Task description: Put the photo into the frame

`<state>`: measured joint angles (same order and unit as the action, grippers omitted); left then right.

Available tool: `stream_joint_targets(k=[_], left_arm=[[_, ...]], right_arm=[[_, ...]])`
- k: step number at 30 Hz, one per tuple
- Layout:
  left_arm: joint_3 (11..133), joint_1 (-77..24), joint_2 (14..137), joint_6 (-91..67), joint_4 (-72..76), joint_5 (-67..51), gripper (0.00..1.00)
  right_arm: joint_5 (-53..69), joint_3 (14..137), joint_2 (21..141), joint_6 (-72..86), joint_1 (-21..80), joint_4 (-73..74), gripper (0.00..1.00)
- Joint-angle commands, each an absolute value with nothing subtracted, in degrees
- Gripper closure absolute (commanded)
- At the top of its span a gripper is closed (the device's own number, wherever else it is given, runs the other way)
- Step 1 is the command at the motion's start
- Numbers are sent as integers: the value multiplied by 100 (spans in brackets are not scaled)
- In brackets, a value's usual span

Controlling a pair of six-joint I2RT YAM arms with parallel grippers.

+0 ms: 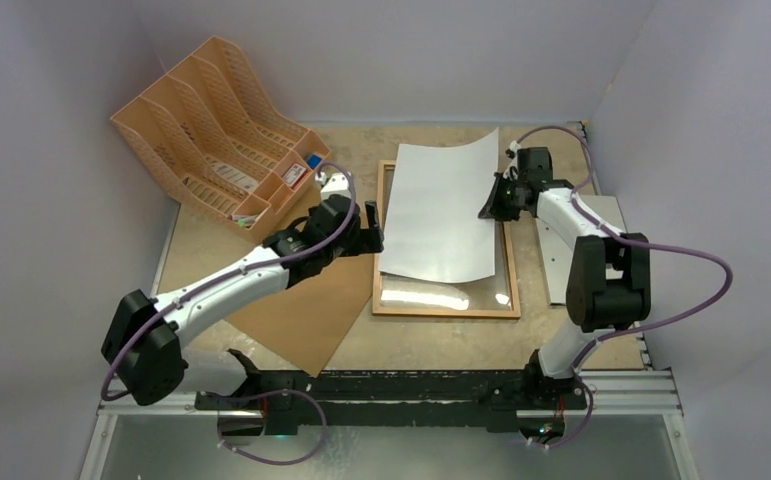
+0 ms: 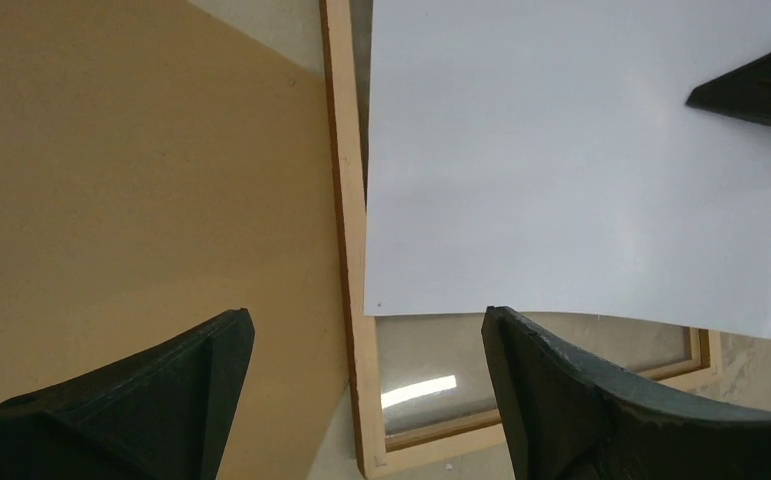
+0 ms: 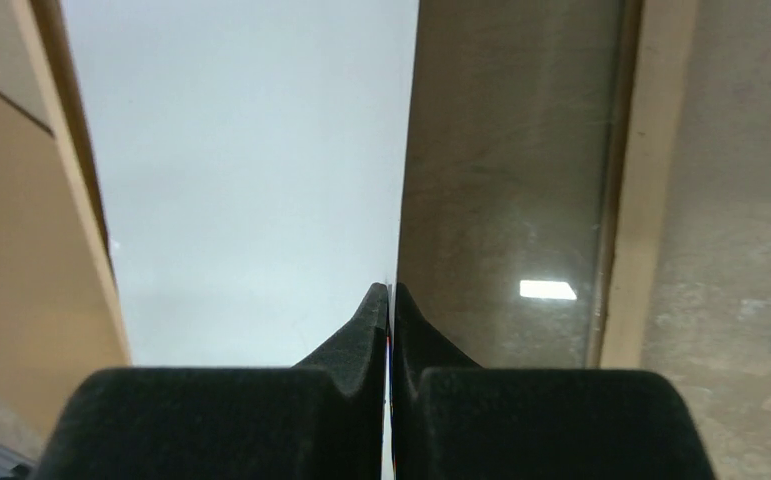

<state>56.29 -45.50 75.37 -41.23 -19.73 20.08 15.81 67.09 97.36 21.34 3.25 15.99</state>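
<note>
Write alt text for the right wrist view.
The right gripper is pinched shut on the edge of the photo, its white back showing, over the frame. The frame's glass reflects a light; a brown board lies at the left.

Cannot see the printed side of the photo (image 1: 441,210): turned face down, only white showing. Covers most of the frame (image 1: 446,312) toward 12 o'clock in the top view. Too small to read: labels in the file rack (image 1: 211,130) at 10 o'clock. Partly buried under the left arm (image 1: 231,285): the brown panel (image 1: 301,315). Cut off at 3 o'clock in the left wrist view: the right pincer (image 2: 711,97).
</note>
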Motion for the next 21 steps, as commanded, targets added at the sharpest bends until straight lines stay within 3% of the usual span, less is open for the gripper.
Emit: stream_joint_targets(k=[1, 15, 21], left_arm=[[5712, -4140, 7828, -4175, -1300, 1182, 11], [6451, -3365, 9236, -3764, -855, 866, 13], [6889, -3160, 9852, -3711, -727, 653, 15]], right_arm=[[1021, 6815, 9664, 1704, 312, 1980, 100], [1100, 6409, 9358, 1525, 689, 2071, 100], [-19, 6210, 9177, 1682, 782, 2220, 100]])
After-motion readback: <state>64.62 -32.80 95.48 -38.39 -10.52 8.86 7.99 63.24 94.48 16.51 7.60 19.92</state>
